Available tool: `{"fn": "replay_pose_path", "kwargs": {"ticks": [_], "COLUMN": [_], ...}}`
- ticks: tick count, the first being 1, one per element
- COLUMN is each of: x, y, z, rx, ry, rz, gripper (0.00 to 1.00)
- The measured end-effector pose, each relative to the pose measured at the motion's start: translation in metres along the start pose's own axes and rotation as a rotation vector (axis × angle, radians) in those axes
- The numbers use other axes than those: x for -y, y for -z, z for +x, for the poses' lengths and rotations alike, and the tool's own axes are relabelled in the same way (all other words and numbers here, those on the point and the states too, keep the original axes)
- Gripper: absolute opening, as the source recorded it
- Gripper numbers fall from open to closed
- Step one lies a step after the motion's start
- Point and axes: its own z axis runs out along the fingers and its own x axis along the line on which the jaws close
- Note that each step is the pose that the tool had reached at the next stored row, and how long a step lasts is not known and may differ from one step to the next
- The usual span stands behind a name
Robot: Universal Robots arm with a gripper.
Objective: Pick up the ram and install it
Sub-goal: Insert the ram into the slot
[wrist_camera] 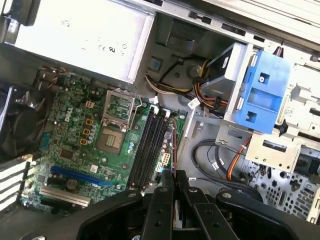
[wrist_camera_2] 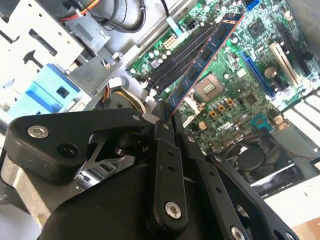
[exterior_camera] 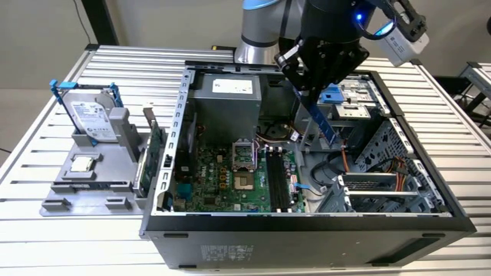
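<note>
The gripper (exterior_camera: 305, 91) is closed narrowly on one end of the ram (exterior_camera: 321, 121). The ram hangs from it as a thin blue stick, tilted, with its free end pointing down and toward the near side of the open computer case (exterior_camera: 307, 221). In the second wrist view the black fingers (wrist_camera_2: 161, 132) pinch the board's end and the ram (wrist_camera_2: 205, 52) stretches away over the motherboard (wrist_camera_2: 235, 95), in the air and clear of it. The black memory slots (exterior_camera: 277, 181) lie below the ram and slightly to the exterior view's left of it, with nothing in them. In the first wrist view they (wrist_camera: 147, 150) run just beside the edge-on ram (wrist_camera: 173, 150). To the exterior view's left of the slots sits the processor socket (exterior_camera: 244, 158), and farther back stands the grey power supply (exterior_camera: 226, 95). Close on the exterior view's right of the ram are a blue drive bracket (exterior_camera: 332, 95), a bundle of orange and black cables (exterior_camera: 341, 164) and the metal drive cage (exterior_camera: 383, 144). Outside the case, on the exterior view's left, a grey holder (exterior_camera: 84, 192) on the slatted table (exterior_camera: 46, 241) carries a hard drive (exterior_camera: 88, 118) in a blue frame and an upright green expansion card (exterior_camera: 153, 152).
</note>
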Motion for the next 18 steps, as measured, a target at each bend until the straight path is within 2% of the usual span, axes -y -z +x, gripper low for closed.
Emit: {"fn": "replay_pose_path", "kwargs": {"ticks": [11,18], "x": [0.0,0.0], "y": [0.0,0.0], "z": [0.0,0.0], "rx": [0.0049,0.0068], "ry": [-0.171,-0.265], "rz": [0.0103,0.0158], "gripper": [0.0,0.0]}}
